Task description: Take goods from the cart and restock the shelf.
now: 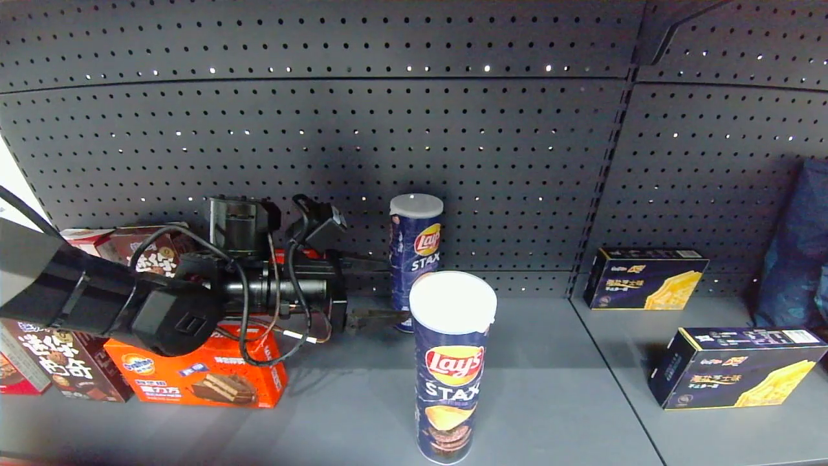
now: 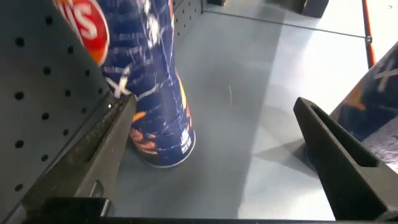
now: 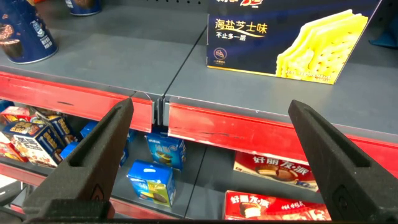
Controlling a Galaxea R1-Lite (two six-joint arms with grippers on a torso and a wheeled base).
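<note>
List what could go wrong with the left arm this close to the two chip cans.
1. The open left tool has one finger close beside the rear can. A sideways drift could tip that tall can.
2. The front can stands just past the other finger. A careless pull-back could knock it over.

The left arm (image 1: 97, 294) is a thick matte-black tube ending in a blocky collar, and its wrist carries a bare silver cylinder (image 1: 236, 223), a small black camera box (image 1: 321, 223) and a strip of red. Glossy black cables (image 1: 242, 278) loop loosely round the wrist, with a thin pale wire (image 1: 294, 334) beneath. The left gripper (image 1: 381, 289) has slim dark fingers (image 1: 378, 317); the right gripper (image 3: 214, 168) has black, wedge-shaped ones.
</note>
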